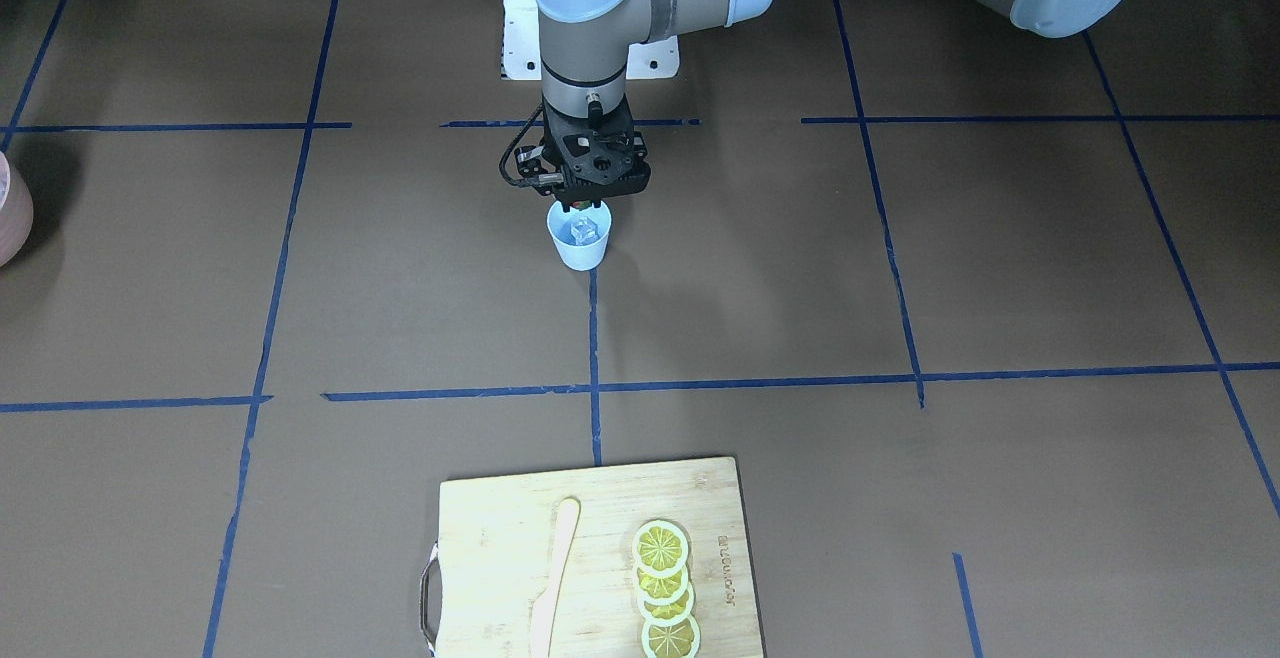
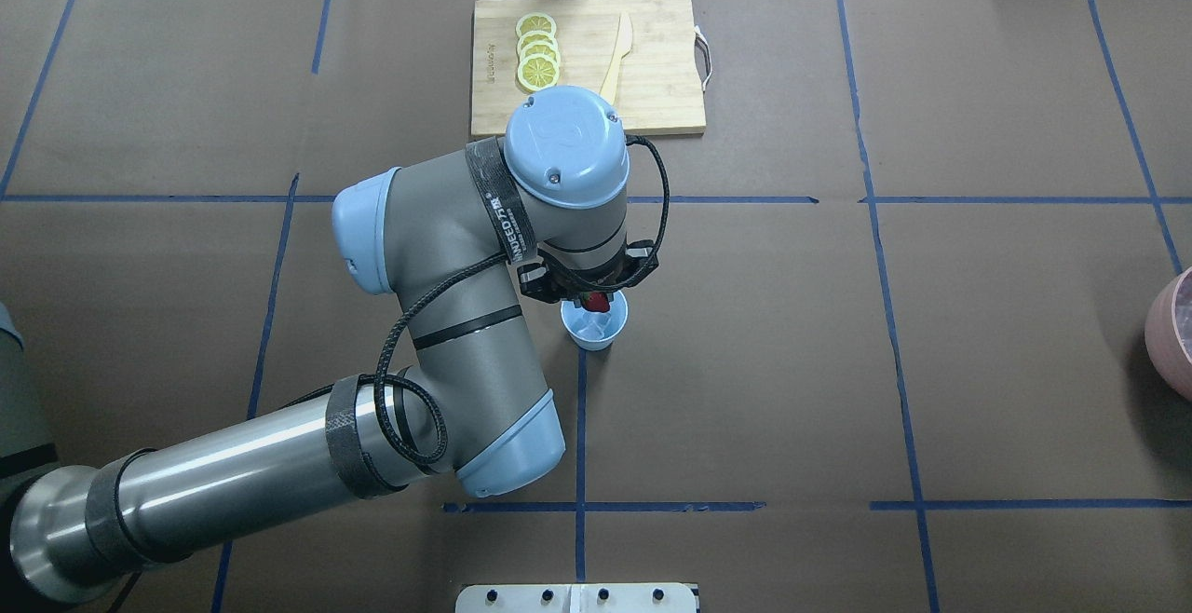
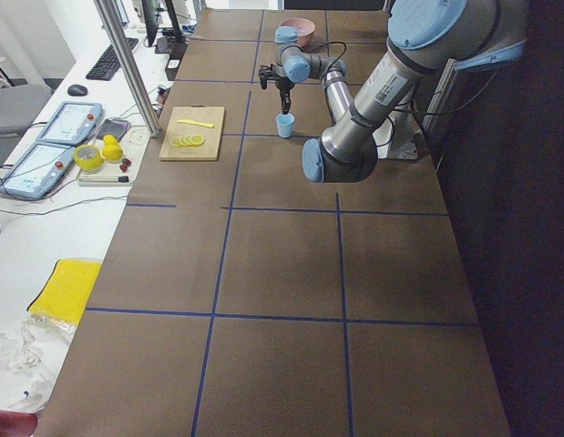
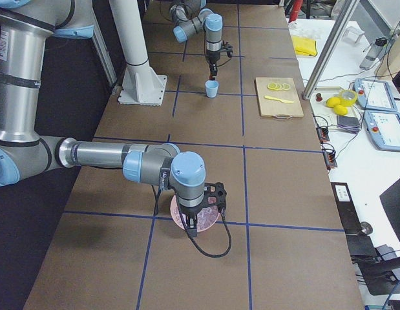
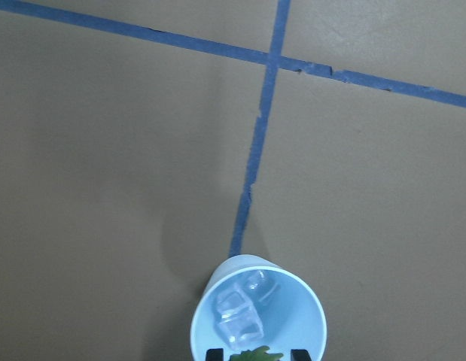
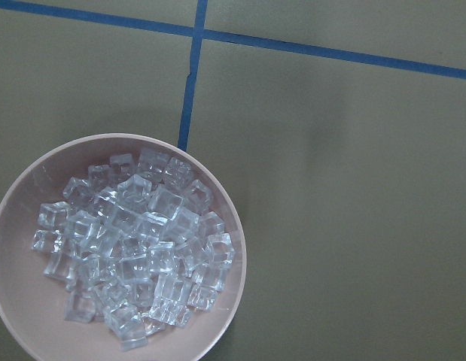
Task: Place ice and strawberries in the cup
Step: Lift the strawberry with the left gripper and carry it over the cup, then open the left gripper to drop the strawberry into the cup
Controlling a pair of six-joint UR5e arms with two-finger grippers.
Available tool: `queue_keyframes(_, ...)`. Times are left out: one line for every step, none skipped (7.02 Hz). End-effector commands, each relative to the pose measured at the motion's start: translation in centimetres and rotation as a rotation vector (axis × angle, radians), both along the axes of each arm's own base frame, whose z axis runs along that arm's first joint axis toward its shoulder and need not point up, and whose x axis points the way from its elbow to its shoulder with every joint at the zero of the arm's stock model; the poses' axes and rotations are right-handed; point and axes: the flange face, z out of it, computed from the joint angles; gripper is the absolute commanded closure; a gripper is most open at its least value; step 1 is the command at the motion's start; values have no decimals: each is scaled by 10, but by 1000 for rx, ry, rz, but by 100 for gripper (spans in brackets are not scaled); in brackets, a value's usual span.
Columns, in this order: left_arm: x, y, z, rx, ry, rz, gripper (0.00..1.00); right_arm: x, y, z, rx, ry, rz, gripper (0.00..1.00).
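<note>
The light-blue cup (image 1: 582, 256) stands upright at the table's middle, on a blue tape line. Ice cubes (image 5: 240, 314) lie inside the cup (image 5: 309, 320). My left gripper (image 2: 594, 300) hangs straight over the cup's mouth, shut on the strawberry (image 5: 255, 353), whose green cap shows between the fingertips (image 5: 214, 353). The red berry also shows in the overhead view (image 2: 596, 302). My right gripper (image 4: 201, 223) hovers over the pink bowl at the table's far end; I cannot tell whether it is open or shut.
The pink bowl (image 6: 22, 301) holds many ice cubes (image 6: 135, 248). A wooden cutting board (image 1: 500, 528) with lemon slices (image 1: 663, 588) and a wooden knife (image 1: 555, 578) lies at the table's operator side. The left arm's wrist (image 2: 447, 352) reaches over the table's middle.
</note>
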Motion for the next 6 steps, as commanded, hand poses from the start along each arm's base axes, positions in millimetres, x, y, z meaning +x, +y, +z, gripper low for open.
queue_keyframes(2, 0, 2, 3, -4, 6, 58, 0, 0, 0, -1, 0, 0, 1)
queue_keyframes(1, 0, 2, 7, -5, 6, 1, 0, 0, 0, 2, 0, -1, 1)
queue_keyframes(1, 0, 2, 5, -6, 5, 0, 1, 0, 0, 2, 0, 1, 1)
queue_keyframes(1, 0, 2, 6, -5, 7, 0, 1, 0, 0, 2, 0, 2, 1)
queue_keyframes(-1, 0, -1, 10, 1, 7, 0, 1, 0, -1, 3, 0, 2, 1)
queue_keyframes(-5, 0, 0, 14, 0, 7, 0, 1, 0, -1, 4, 0, 1, 1)
